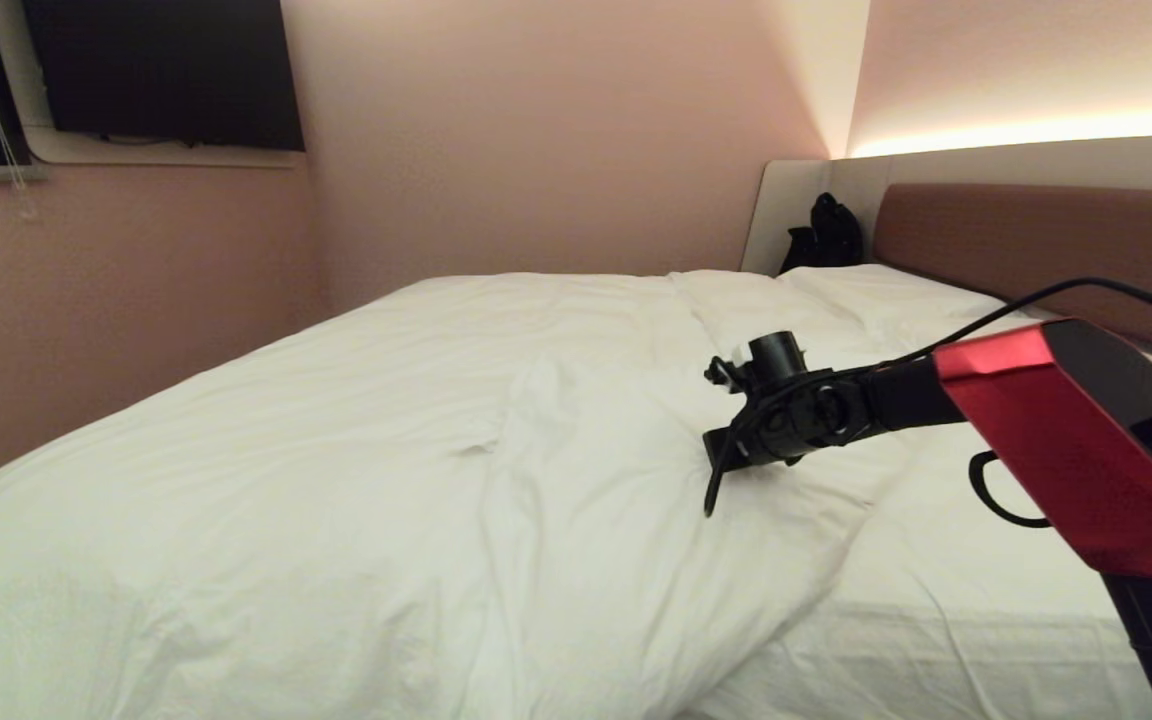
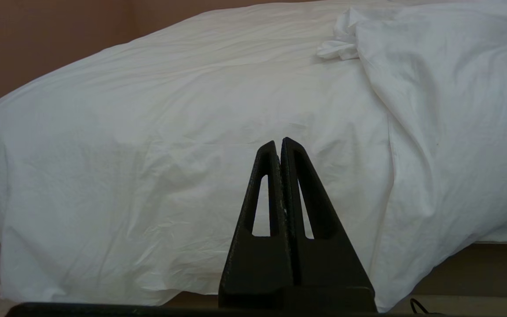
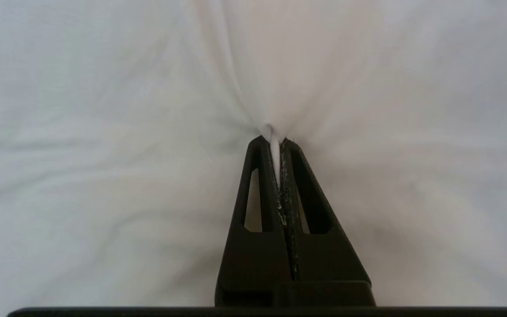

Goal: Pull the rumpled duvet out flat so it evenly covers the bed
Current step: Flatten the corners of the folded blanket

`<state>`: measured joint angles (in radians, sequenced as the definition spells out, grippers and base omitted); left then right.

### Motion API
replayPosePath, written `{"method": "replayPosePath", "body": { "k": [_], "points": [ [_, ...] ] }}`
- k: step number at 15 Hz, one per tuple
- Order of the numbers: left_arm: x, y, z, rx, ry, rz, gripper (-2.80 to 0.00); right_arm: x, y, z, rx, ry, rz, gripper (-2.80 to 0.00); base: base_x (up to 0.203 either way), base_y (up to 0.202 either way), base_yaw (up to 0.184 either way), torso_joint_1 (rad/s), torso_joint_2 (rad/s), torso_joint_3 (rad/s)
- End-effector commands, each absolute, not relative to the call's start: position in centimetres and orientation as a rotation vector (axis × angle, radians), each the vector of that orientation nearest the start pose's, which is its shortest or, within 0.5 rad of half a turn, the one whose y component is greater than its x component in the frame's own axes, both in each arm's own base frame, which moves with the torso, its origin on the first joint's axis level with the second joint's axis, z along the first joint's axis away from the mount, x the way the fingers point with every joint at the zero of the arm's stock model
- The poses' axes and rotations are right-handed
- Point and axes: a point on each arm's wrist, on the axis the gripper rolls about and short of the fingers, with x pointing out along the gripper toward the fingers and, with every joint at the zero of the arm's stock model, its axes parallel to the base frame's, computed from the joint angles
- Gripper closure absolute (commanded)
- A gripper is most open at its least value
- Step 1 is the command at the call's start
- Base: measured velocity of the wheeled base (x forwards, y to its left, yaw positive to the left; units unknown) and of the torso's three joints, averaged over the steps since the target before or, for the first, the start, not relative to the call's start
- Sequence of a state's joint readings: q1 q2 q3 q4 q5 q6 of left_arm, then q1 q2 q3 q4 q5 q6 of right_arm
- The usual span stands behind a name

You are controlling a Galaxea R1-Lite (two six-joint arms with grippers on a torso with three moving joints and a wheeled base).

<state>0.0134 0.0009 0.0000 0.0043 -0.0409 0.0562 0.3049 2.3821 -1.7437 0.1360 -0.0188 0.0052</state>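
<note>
Pinching a small tuck of white cloth between its closed tips, the right pincer (image 3: 278, 140) sits at centre right of the head view, its black fingers angled down into the folded-over flap of the duvet (image 1: 356, 470). Creases fan out from that nip in the right wrist view, so the fabric looks under tension. Beside the near long side of the bed (image 1: 986, 610), the left pincer (image 2: 279, 145) is parked with its 2 fingers pressed together on nothing, facing the hanging cover.

Near the lower right of the head view, bare sheet shows where the duvet's doubled edge stops short. To do this step well, I judge the pull should run low and steady toward that bare right side, keeping the nip firm, since so thin a pinch could slip.

Farther up, pillows (image 1: 866, 290) lie by the brown headboard (image 1: 1036, 240), with a dark bag (image 1: 826, 235) in the corner.
</note>
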Motion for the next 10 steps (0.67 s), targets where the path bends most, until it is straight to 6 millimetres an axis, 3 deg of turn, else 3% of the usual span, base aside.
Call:
{"method": "replayPosePath", "body": {
  "k": [1, 5, 10],
  "points": [
    [-2.3, -0.1, 7.5, 0.057, 0.005, -0.028, 0.00, 43.1, 13.4, 13.3, -0.093, 0.737, 0.262, 0.00, 0.000, 0.000, 0.000, 0.000, 0.00, 0.000],
    [-2.3, -0.1, 7.5, 0.057, 0.005, -0.028, 0.00, 37.9, 11.0, 15.9, -0.088, 0.772, 0.241, 0.00, 0.000, 0.000, 0.000, 0.000, 0.00, 0.000],
    [-2.3, -0.1, 7.5, 0.057, 0.005, -0.028, 0.00, 31.6, 6.9, 16.3, -0.083, 0.843, 0.187, 0.00, 0.000, 0.000, 0.000, 0.000, 0.00, 0.000]
  ]
}}
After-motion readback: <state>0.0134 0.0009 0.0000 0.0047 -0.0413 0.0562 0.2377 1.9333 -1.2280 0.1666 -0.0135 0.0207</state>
